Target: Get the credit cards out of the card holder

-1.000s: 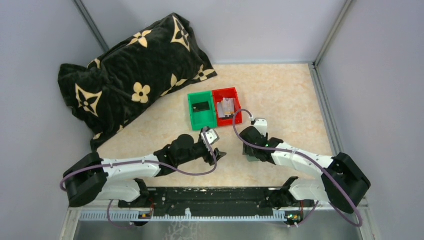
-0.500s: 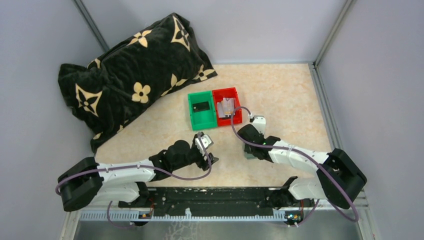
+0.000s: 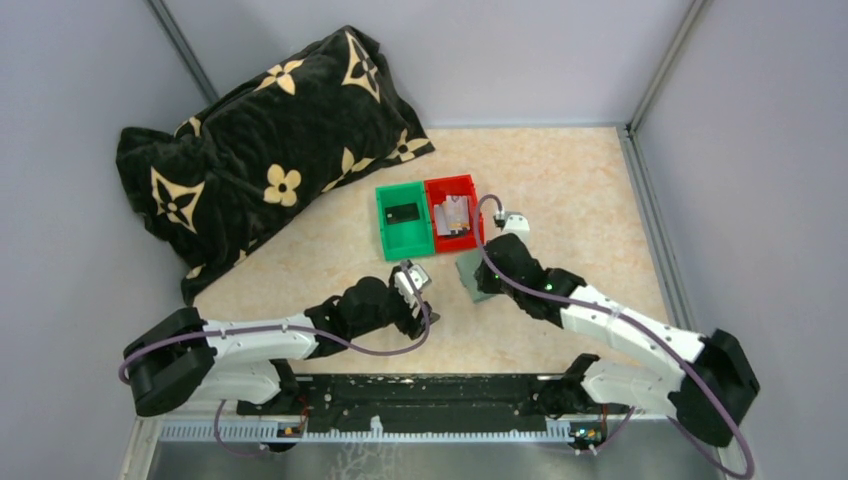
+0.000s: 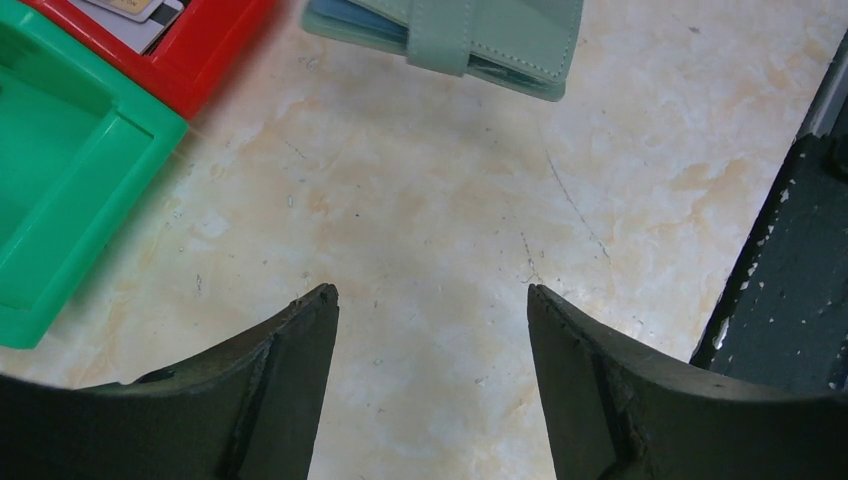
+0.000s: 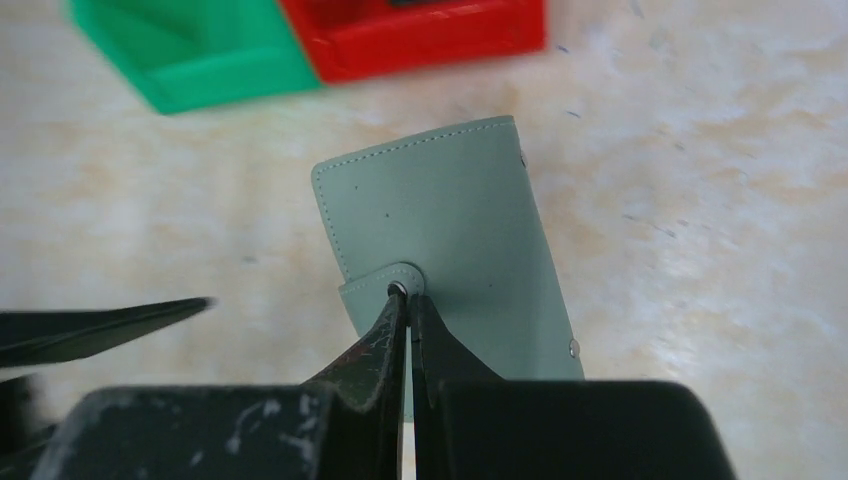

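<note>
Right gripper (image 5: 405, 298) pinched tight on the snap tab of the sage card holder (image 5: 450, 210), at 5 o'clock from red bin (image 3: 450, 182). Left gripper (image 4: 430, 292) wide open, empty, at holder's 8 o'clock.

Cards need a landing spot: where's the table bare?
Bare marble tabletop lies right of the red plastic bin, up to the right wall, and between the black flower-print pillow and the left arm. Crowded in front of it and the green plastic bin: open left gripper, and right gripper shut on the sage-green folding card holder.
</note>
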Available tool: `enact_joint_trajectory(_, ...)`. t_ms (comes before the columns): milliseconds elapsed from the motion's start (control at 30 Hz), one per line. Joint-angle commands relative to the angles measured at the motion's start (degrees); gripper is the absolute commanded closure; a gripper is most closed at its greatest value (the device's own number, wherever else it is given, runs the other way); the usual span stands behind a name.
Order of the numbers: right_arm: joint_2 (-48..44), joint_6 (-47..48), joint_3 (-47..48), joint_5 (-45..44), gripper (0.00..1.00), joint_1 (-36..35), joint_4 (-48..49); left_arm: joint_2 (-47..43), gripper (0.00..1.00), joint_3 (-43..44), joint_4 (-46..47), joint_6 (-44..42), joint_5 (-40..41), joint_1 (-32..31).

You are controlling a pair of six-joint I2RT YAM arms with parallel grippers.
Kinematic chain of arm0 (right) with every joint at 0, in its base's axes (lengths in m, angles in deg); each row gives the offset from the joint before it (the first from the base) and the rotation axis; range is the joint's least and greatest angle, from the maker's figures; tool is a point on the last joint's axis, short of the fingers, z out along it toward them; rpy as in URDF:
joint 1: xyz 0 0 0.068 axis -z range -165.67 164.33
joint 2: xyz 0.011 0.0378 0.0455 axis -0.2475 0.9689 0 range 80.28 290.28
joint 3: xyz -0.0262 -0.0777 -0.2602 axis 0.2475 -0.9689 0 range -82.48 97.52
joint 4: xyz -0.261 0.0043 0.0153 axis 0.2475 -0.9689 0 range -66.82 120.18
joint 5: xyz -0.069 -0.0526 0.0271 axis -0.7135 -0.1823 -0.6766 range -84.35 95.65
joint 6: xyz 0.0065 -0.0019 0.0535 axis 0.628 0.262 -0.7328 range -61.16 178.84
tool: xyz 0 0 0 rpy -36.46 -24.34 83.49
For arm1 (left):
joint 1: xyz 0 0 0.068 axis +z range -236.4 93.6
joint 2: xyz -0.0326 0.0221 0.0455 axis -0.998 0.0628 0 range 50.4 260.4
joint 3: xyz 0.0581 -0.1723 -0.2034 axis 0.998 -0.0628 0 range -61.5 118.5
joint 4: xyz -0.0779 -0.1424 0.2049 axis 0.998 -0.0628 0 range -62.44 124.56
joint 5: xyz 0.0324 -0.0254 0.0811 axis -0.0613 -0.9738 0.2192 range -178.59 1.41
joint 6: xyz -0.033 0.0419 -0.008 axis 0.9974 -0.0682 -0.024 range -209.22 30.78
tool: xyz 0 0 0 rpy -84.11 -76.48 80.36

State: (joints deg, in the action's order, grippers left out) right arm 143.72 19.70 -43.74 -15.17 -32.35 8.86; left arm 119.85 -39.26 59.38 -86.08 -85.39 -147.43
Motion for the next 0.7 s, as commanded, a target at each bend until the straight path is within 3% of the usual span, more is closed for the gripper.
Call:
enact_joint_trajectory(0,-8.4,-2.7,-0.8,18.7,1.00,4.4,16.0,0.9,0.25,2.8,0.4,2.3,-0.8,-0.3)
enact_joint_trajectory(67,-9.4,-3.4,-2.1,17.2,1.00,7.3,14.1,0.6,0.24,2.5,0.5,2.7,-0.9,-0.3)
enact_joint_trajectory(133,-4.4,1.0,3.9,8.6,1.00,7.5,-0.4,-0.3,0.24,1.8,0.8,3.1,-0.8,-0.3)
enact_joint_trajectory(167,-4.2,2.2,6.4,8.0,1.00,6.4,-3.2,-0.8,0.24,1.5,0.9,3.0,-0.6,-0.3)
enact_joint_trajectory(233,-12.2,3.0,4.4,7.7,1.00,1.6,4.9,-2.3,0.25,1.3,-1.4,3.5,-0.3,-0.3)
enact_joint_trajectory(267,-14.4,3.3,2.7,7.3,1.00,2.7,6.8,-3.0,0.24,0.8,-1.6,3.7,0.3,-0.3)
enact_joint_trajectory(367,-5.3,5.6,8.3,2.8,1.00,6.5,-7.3,-4.0,0.25,-1.6,2.6,3.3,2.1,-0.2)
enact_joint_trajectory(433,-8.7,6.6,7.5,-0.9,1.00,0.8,-3.2,-3.7,0.25,0.0,1.0,3.2,1.9,-0.2)
enact_joint_trajectory(667,-0.6,5.0,7.2,0.5,1.00,0.5,-5.6,0.2,0.26,6.2,-0.2,4.0,-0.3,-0.3)
